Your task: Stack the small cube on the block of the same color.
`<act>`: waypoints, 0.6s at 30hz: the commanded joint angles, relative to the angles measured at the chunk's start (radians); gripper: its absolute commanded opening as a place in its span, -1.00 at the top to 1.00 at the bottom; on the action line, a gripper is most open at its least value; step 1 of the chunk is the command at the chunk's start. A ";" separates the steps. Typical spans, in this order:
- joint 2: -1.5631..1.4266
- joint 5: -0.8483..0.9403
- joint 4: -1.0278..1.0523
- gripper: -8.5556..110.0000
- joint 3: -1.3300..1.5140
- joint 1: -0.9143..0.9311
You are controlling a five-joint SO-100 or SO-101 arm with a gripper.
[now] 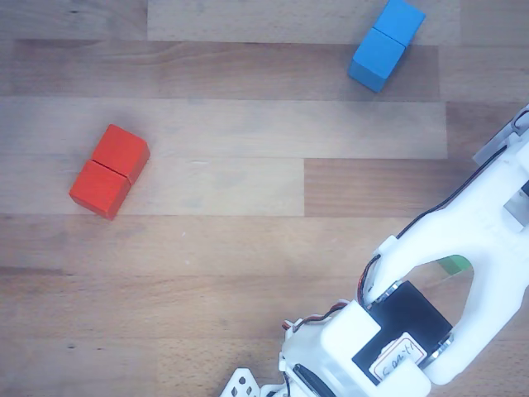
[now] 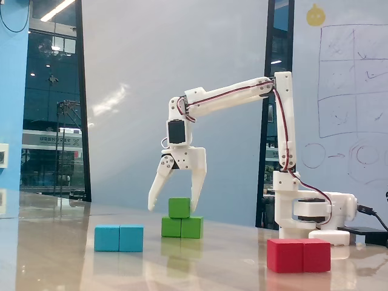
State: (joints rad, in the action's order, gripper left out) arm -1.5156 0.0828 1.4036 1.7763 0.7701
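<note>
Small green cube (image 2: 179,207), plain faces, atop seamed green block (image 2: 182,227)

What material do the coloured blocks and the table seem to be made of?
The red block and blue block look like painted wood with a matte, even colour and a seam across the middle. The table appears to be wood or a wood-look laminate, with planks and grain; its sheen reflects the blocks in the fixed view.
</note>
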 commanded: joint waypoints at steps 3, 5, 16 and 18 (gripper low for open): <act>-0.028 0.008 0.014 0.17 -0.012 0.002; -0.031 0.008 0.014 0.17 -0.012 0.000; -0.092 -0.005 0.014 0.17 -0.012 -0.127; -0.103 -0.006 0.014 0.17 -0.012 -0.152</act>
State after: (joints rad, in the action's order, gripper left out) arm -1.5156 0.0828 1.4036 1.7763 0.6611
